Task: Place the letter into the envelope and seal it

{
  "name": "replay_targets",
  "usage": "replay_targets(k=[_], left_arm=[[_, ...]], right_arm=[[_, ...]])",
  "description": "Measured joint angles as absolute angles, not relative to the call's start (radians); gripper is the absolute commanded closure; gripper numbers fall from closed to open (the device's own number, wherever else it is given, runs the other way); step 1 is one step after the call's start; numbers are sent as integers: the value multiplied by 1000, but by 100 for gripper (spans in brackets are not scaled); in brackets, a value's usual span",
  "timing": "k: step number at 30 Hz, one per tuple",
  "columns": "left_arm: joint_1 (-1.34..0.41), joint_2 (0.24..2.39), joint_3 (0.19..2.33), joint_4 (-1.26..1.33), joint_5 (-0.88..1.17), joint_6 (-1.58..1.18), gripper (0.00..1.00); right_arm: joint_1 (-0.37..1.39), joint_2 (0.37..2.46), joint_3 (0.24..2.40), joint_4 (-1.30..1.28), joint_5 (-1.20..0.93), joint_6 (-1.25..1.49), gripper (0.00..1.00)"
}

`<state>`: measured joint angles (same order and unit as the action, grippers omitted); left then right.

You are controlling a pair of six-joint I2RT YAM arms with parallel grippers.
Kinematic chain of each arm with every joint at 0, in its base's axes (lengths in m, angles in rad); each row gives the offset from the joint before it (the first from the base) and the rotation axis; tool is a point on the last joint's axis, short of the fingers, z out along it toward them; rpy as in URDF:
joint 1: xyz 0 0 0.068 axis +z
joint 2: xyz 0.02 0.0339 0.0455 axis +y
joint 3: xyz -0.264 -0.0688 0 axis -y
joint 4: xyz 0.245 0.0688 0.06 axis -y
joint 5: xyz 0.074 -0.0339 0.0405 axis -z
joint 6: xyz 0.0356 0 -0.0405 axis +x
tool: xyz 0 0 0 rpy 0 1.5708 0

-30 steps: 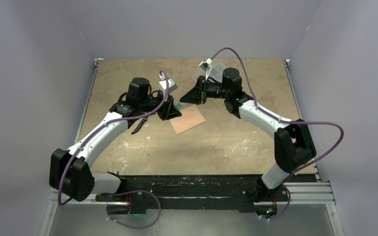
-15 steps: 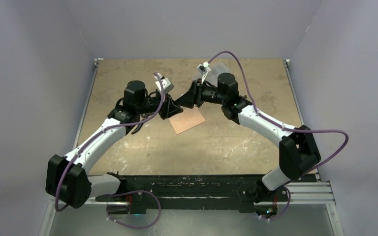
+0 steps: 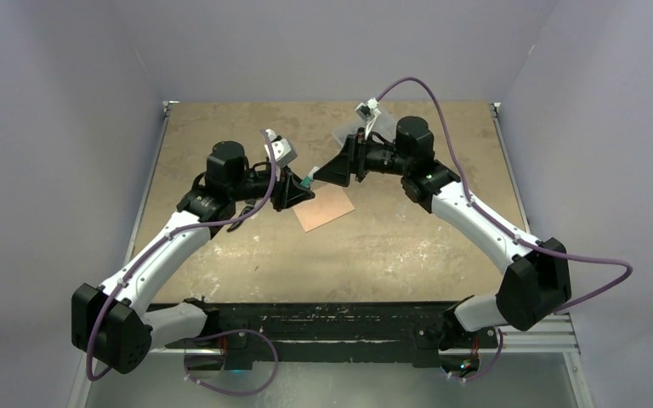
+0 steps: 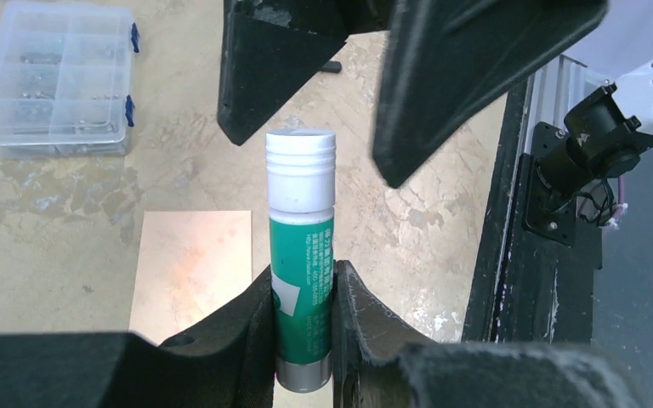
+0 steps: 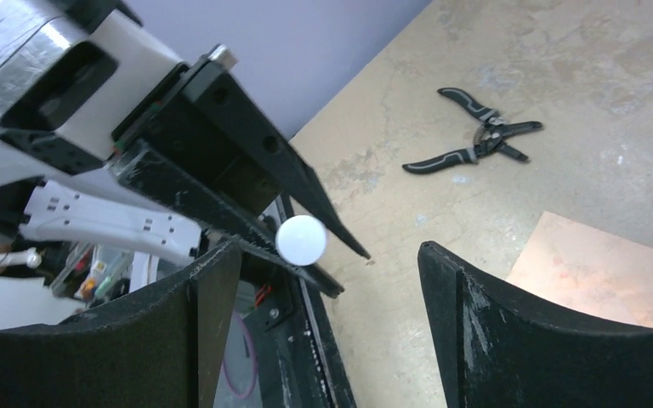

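While my left gripper (image 4: 303,272) is clamping the glue stick (image 4: 300,242) low on its barrel and my right gripper (image 5: 325,263) is gaping wide before its cap (image 5: 300,239), the salmon-tan paper (image 3: 324,207) is lying flat mid-frame, probably light and limp, best pinched at an edge.

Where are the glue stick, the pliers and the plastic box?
glue stick (image 4: 302,259): left wrist view, on its green label.
pliers (image 5: 485,140): right wrist view, at the pivot.
plastic box (image 4: 51,76): left wrist view, middle of its clear top.

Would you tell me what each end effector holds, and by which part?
The left end effector grips the glue stick by its green body; the right end effector holds nothing.
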<state>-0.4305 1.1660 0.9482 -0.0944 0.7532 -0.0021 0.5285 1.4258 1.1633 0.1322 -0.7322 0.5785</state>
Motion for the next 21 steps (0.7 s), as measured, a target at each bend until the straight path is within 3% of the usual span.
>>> replay_targets(k=[5, 9, 21], left_arm=[[-430, 1168, 948, -114, 770, 27, 100], [-430, 1168, 948, -114, 794, 37, 100], [-429, 1184, 948, -128, 812, 40, 100]], right_arm=[[528, 1428, 1195, 81, -794, 537, 27], [530, 1452, 1242, 39, -809, 498, 36], [535, 1488, 1276, -15, -847, 459, 98]])
